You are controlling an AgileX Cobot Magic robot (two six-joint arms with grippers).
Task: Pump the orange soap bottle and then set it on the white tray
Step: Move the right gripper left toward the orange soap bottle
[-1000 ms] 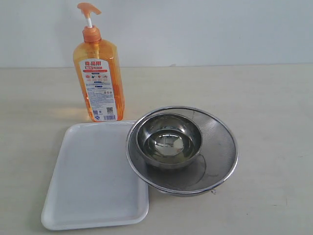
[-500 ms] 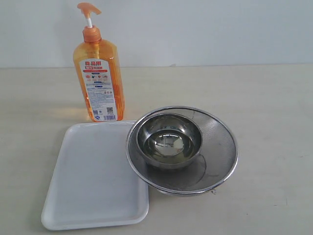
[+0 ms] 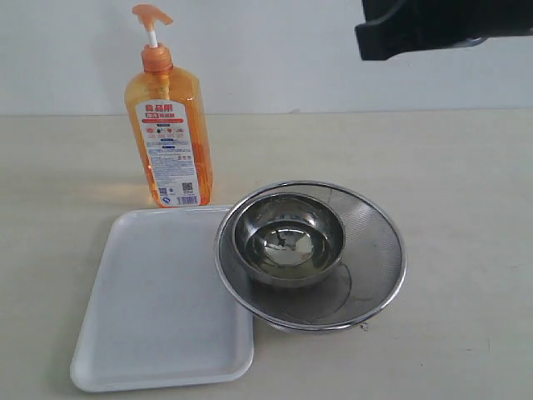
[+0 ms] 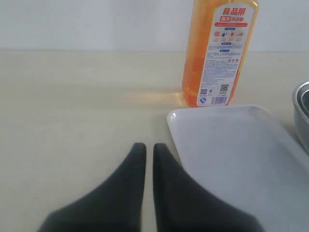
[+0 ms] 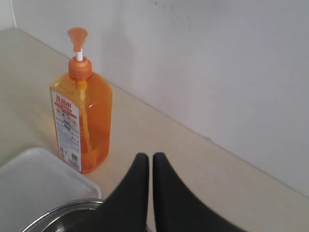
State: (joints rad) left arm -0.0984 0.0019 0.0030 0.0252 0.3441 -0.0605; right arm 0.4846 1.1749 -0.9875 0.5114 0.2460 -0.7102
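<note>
Nearest, the tray (image 3: pixel 150 333) lies bare; beside it a bowl (image 3: pixel 287 242) sits in the strainer (image 3: pixel 375 258); just behind the tray's far edge the bottle (image 3: pixel 166 133) stands upright, pump raised; my left gripper (image 4: pixel 149 146) and right gripper (image 5: pixel 149 155) are closed on nothing, well short of it; I judge pumping and placing both undone.

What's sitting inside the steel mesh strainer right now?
A smaller steel bowl sits inside the mesh strainer. The mesh beneath the bowl is covered, so anything under it cannot be seen.
</note>
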